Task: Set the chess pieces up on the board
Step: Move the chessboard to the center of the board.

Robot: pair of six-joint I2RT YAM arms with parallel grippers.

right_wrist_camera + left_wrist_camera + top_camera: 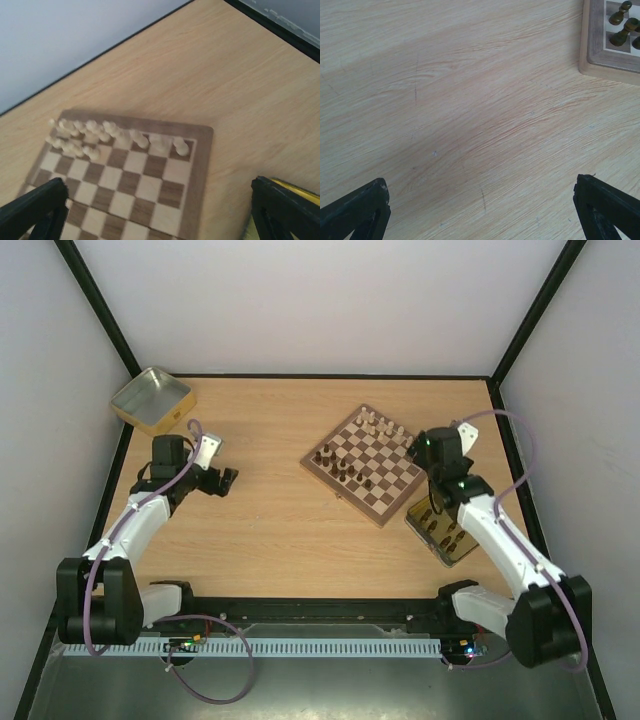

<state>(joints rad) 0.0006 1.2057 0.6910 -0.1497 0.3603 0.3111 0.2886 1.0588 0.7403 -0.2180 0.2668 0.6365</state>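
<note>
**Right arm sits nearest the spare pieces**

The board [372,472] lies right of centre on the counter [270,530], turned corner-on to the arms. Pale pieces [383,426] crowd its far-right edge and dark pieces [335,464] its near-left edge; both rows look unfinished to me. More pieces [443,527] wait in a gold tin [295,189] just beside the board's near-right edge. The right claw [157,200] hovers over that side, spread wide and empty, with the tin close behind on its right. The left claw [480,200], equally wide and empty, hangs over bare counter well left of the board, so the right arm is nearer
</note>
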